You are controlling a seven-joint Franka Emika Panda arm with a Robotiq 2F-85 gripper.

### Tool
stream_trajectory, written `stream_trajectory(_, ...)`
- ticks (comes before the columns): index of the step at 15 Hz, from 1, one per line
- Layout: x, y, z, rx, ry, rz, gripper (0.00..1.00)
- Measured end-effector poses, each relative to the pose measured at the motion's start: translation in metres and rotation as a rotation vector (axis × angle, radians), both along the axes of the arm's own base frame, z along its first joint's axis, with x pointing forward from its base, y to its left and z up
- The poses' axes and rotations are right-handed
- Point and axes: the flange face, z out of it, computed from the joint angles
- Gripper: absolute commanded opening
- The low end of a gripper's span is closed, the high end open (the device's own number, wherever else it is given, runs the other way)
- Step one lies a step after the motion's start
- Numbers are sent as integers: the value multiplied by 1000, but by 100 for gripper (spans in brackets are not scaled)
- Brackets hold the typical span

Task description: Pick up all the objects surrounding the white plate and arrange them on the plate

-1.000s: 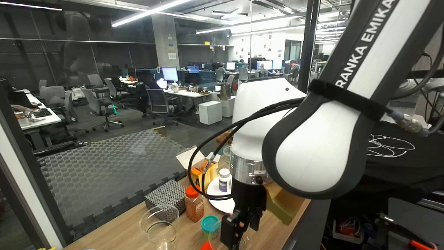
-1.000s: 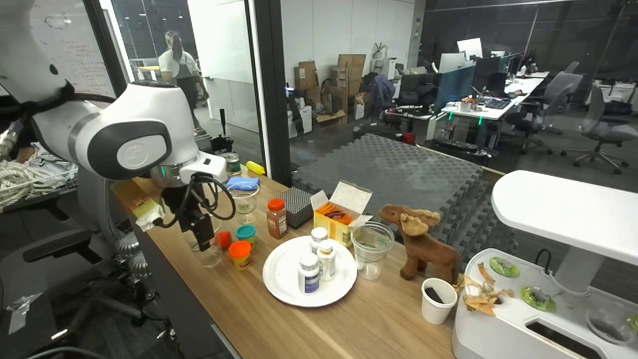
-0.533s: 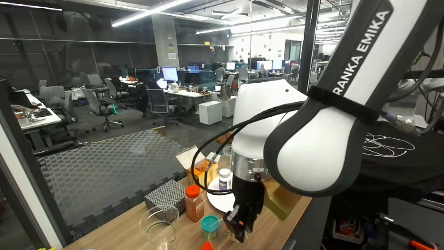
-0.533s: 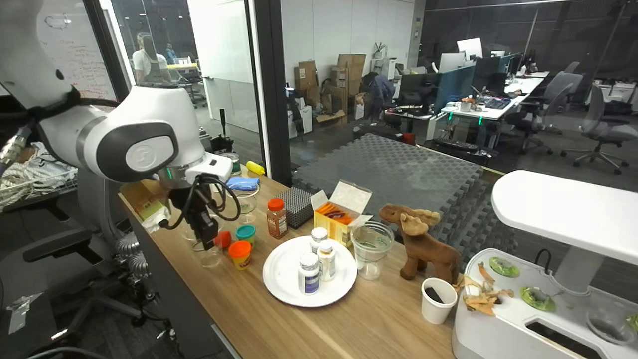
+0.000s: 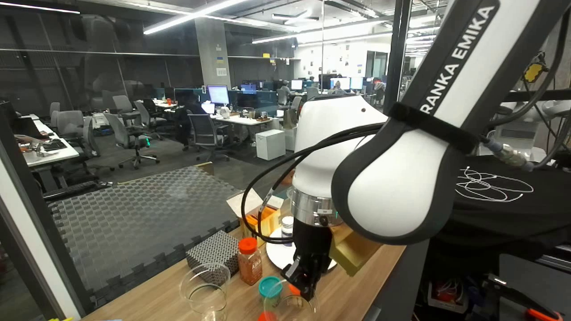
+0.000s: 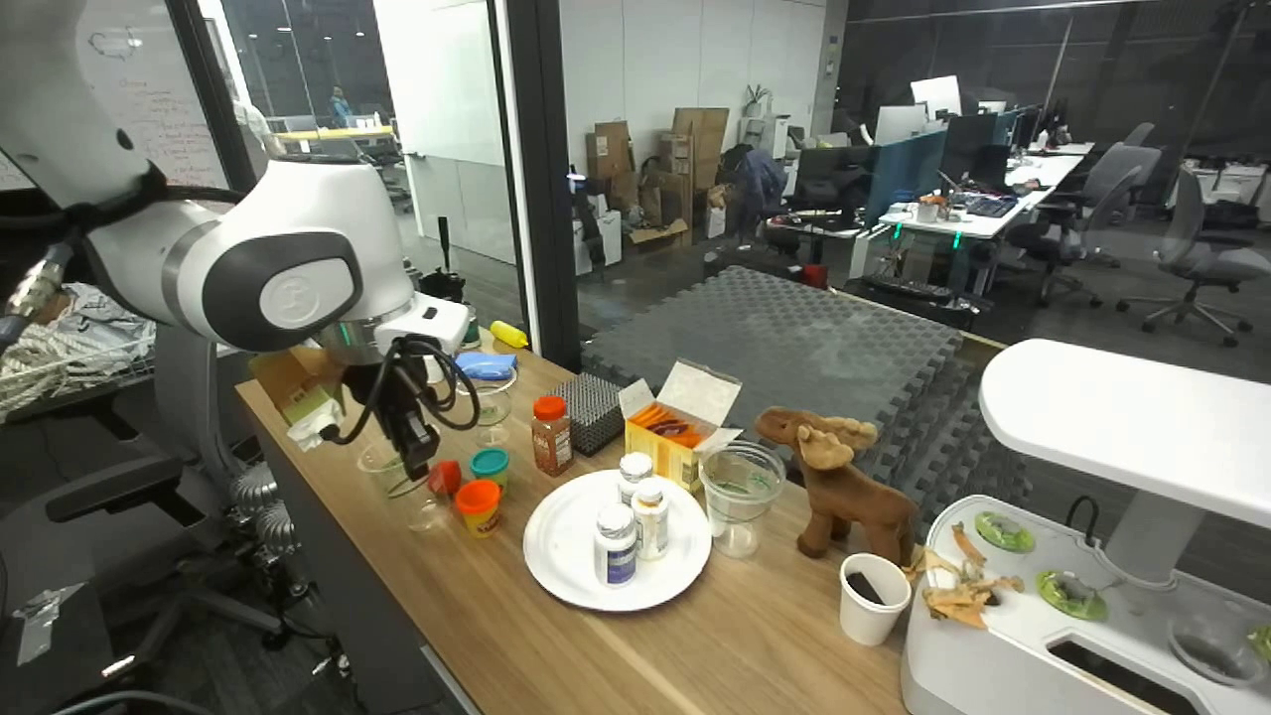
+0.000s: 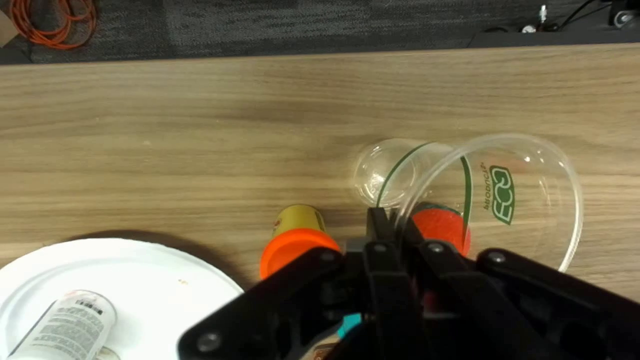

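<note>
Pinching clr "ECO PRODUCTS" cup (image 7: 470, 192) w/ claw (image 7: 392, 217)

In an exterior view, glare is thrown by a strip light (image 5: 196, 17) at 11 o'clock; in the wrist view, shadow (image 7: 202, 252) is cast from the white plate (image 7: 160, 305) toward 1 o'clock, the gripper (image 7: 391, 216) blurred.

Strong colours on your light-brown, wood-grained tabletop (image 7: 200, 125)

You have the plate (image 6: 561, 574) in plain white, and one tub (image 6: 480, 511) in yellow with an orange lid. The jar (image 6: 552, 442) is reddish brown with a red-orange lid; the carton (image 6: 657, 460) is yellow, its packets (image 6: 667, 423) orange. The toy moose (image 6: 849, 497) is brown with paler antlers. You can note green lines and a green logo on the clear cup (image 7: 492, 190), a dark-and-light mesh pattern on the block (image 5: 213, 251), and black on your end effector (image 7: 390, 220).
</note>
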Motion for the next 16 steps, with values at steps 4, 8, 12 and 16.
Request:
stream_trajectory(4,9,-5,4,-11,38,-14,1)
stream_trajectory(8,29,-18,16,-8,108,-30,2)
stream_trajectory(12,58,-29,41,70,180,-23,1)
stream_trajectory(16,90,-38,76,152,216,-18,1)
